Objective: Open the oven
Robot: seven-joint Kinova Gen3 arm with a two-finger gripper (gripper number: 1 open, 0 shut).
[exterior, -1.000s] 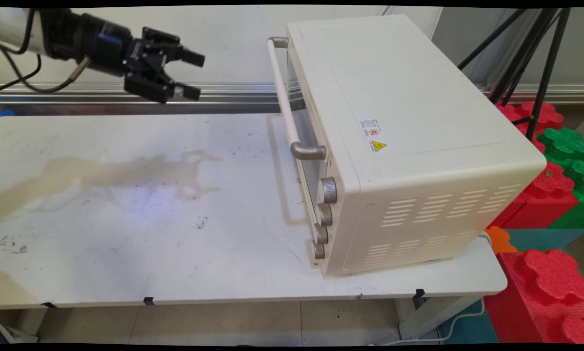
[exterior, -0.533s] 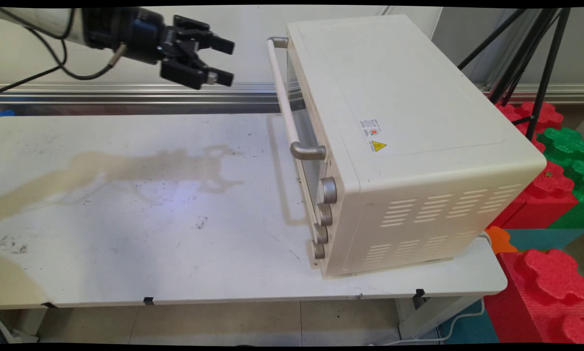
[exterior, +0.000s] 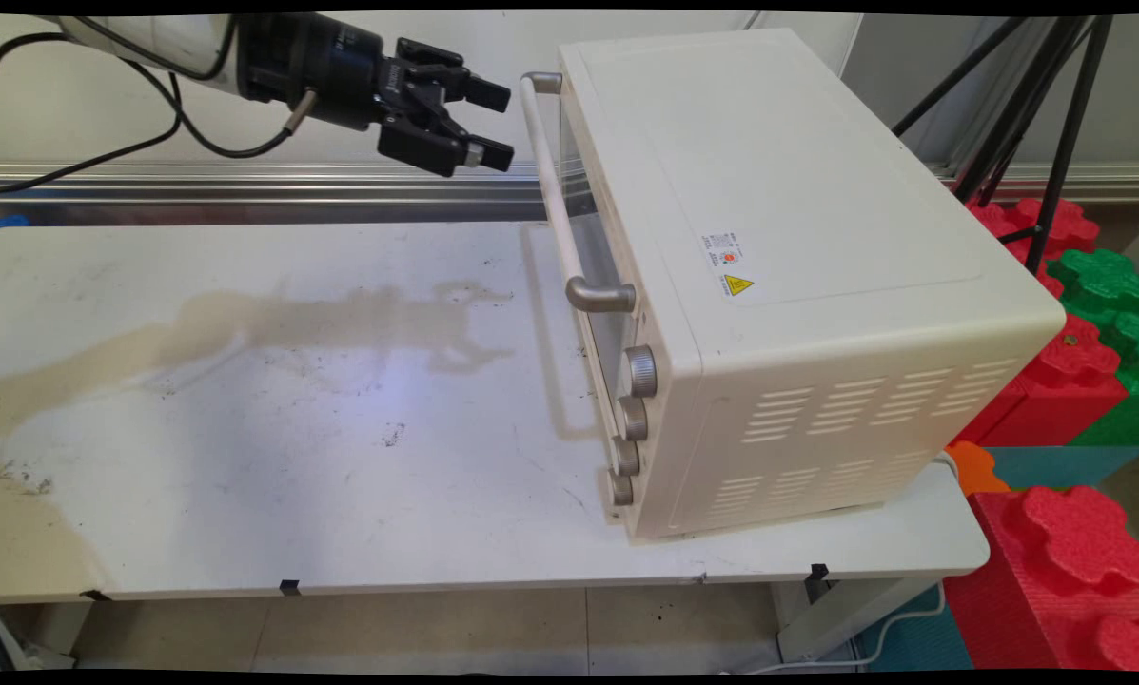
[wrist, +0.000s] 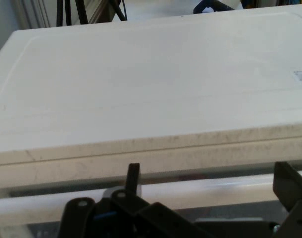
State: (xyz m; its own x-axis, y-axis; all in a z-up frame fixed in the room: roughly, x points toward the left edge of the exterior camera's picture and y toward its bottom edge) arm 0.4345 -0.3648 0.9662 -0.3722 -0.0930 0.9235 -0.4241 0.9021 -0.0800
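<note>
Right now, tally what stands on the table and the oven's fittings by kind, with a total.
Toaster oven: 1
Door handle: 1
Control knobs: 4
Warning stickers: 1 cluster
Total: 7
The open gripper hovers near the handle's far end.

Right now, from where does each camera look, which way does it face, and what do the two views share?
Main view: it stands above the table's near side and looks down across it to the wall; it shows the arm's end, black cables and the open gripper just left of the oven's handle.
Hand view: it sits on the hand and looks along the gripper over the oven's top; only the black linkage and fingers show.
Shared: the cream oven, its handle and the gripper.
</note>
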